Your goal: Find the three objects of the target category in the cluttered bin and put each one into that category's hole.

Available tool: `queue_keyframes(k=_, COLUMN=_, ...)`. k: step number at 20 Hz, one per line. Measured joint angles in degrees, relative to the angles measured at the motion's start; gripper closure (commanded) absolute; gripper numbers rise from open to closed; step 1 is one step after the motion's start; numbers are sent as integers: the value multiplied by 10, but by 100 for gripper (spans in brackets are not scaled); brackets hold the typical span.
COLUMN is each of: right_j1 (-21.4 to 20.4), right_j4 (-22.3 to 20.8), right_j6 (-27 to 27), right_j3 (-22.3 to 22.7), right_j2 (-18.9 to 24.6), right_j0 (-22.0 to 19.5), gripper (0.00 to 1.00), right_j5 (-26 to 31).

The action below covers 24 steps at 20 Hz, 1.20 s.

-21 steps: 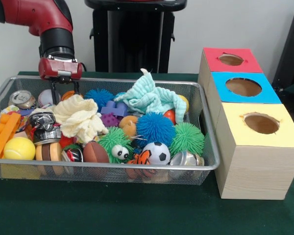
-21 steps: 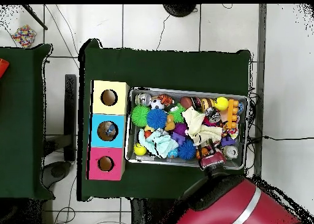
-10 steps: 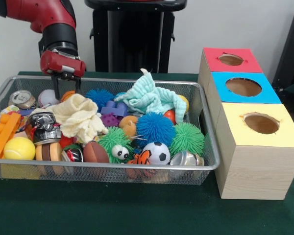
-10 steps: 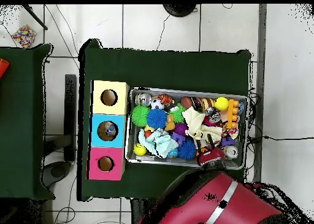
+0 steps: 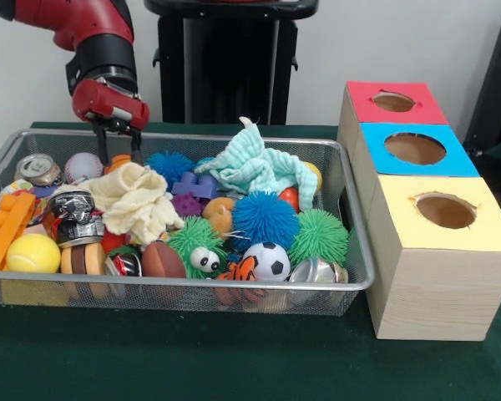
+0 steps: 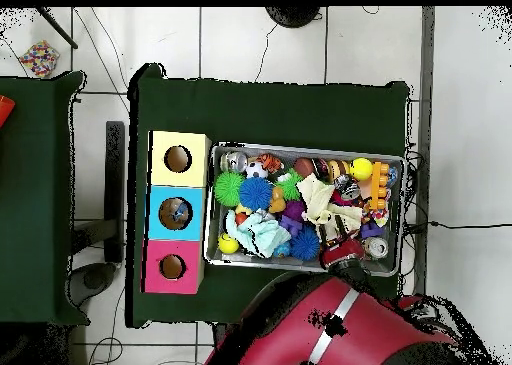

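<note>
My gripper (image 5: 118, 154) hangs open over the far left part of the wire bin (image 5: 355, 276). Its fingertips sit just above an orange toy (image 5: 114, 162) and the cream cloth (image 5: 136, 200), and nothing is held. In the overhead view the gripper (image 6: 341, 253) is at the bin's lower edge. The bin (image 6: 212, 206) holds crushed cans (image 5: 40, 170), a baseball (image 5: 83, 166), a soccer ball (image 5: 270, 261), blue spiky balls (image 5: 263, 219) and green spiky balls (image 5: 319, 236). To the right stands the wooden box with its red hole (image 5: 393, 102), blue hole (image 5: 414, 148) and yellow hole (image 5: 445, 210).
A mint cloth (image 5: 255, 167) lies over toys at the bin's far middle. Orange bricks (image 5: 7, 225) and a yellow tennis ball (image 5: 32, 252) lie at the left end. A football (image 5: 161, 259) and a shiny can (image 5: 313, 271) sit against the near wall.
The gripper has risen a little and shifted right along the bin's far side, still open and empty. The cream cloth has shifted a little; the other objects in the bin have not moved.
</note>
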Motion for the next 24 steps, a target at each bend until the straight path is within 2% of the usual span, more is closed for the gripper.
queue_keyframes(k=10, right_j1=10, right_j4=-9, right_j6=0, right_j3=-10, right_j2=-20, right_j0=40, gripper=0, right_j5=2)
queue_keyframes(k=18, right_j1=12, right_j4=-33, right_j6=0, right_j3=-22, right_j2=-49, right_j0=85, gripper=0, right_j5=45)
queue_keyframes(k=24, right_j1=9, right_j4=-43, right_j6=0, right_j3=-31, right_j2=-67, right_j0=94, gripper=0, right_j5=67)
